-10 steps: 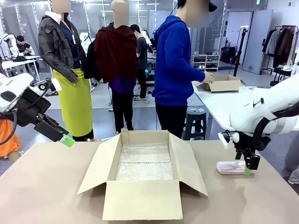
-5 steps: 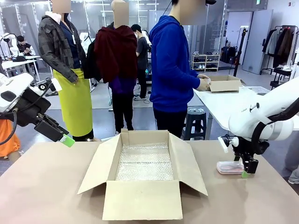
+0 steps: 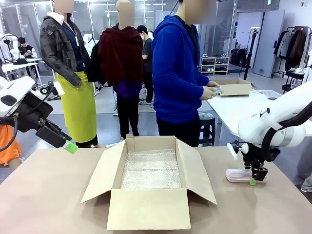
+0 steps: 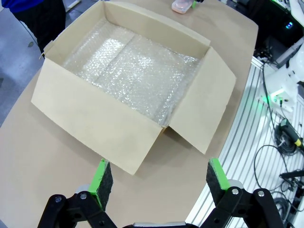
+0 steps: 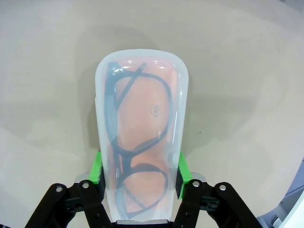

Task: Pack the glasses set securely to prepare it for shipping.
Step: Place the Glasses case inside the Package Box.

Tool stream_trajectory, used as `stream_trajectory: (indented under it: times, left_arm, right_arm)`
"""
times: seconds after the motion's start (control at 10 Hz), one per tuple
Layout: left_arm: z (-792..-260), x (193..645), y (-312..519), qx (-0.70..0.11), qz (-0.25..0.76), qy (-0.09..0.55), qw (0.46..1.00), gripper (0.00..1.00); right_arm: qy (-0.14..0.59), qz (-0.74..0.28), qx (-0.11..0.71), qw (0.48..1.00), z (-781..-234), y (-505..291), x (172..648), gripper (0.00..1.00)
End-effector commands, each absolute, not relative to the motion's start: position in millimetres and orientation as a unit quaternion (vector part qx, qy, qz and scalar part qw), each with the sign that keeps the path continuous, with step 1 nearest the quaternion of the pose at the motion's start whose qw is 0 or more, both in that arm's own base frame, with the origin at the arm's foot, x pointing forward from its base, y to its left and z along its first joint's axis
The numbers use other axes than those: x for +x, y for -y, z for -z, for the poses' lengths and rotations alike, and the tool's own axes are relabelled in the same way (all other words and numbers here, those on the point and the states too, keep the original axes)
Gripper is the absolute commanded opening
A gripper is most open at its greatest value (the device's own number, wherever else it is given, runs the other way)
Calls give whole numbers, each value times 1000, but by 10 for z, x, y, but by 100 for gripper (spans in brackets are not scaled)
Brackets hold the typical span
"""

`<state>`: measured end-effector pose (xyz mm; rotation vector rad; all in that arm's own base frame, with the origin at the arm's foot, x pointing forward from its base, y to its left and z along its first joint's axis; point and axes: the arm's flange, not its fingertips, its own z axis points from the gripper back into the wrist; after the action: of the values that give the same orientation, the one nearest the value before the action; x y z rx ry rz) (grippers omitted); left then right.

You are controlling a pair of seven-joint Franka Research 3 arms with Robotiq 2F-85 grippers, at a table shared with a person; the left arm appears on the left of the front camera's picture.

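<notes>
Two claws, left claw point(image 4: 158, 175) spread apart beside cardboard box point(image 4: 95, 111), right claw point(image 5: 139, 170) clamped on pale pink case point(image 5: 142, 95)

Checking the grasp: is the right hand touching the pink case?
Touching. Right wrist view: the right hand's green pads sit flush against both sides of the pink case.
</notes>
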<state>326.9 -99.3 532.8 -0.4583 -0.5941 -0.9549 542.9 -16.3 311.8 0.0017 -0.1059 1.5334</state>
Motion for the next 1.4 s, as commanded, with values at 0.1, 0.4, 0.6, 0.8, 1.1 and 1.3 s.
stream_trajectory:
  times: [0.1,0.4,0.6,0.8,1.1,1.3]
  left_arm:
    - [-5344,3263,985,-223,451,278,819,100]
    - [-5344,3263,985,-223,451,278,819,100]
    - [-5344,3263,985,-223,451,278,819,100]
    - [-5344,3263,985,-223,451,278,819,100]
    - [-5344,3263,985,-223,451,278,819,100]
    - [-5344,3263,985,-223,451,278,819,100]
  right_arm:
    - [73,-682,2,728,-3462,146,5342,41]
    - [89,-672,8,735,-4284,-130,5127,41]
    - [85,-666,9,741,-4668,-464,5062,41]
    - [77,-653,0,754,-4865,-887,5140,41]
    - [100,-629,0,771,-4990,-1958,5489,41]
    - [84,-626,-22,775,-4903,-2688,5709,41]
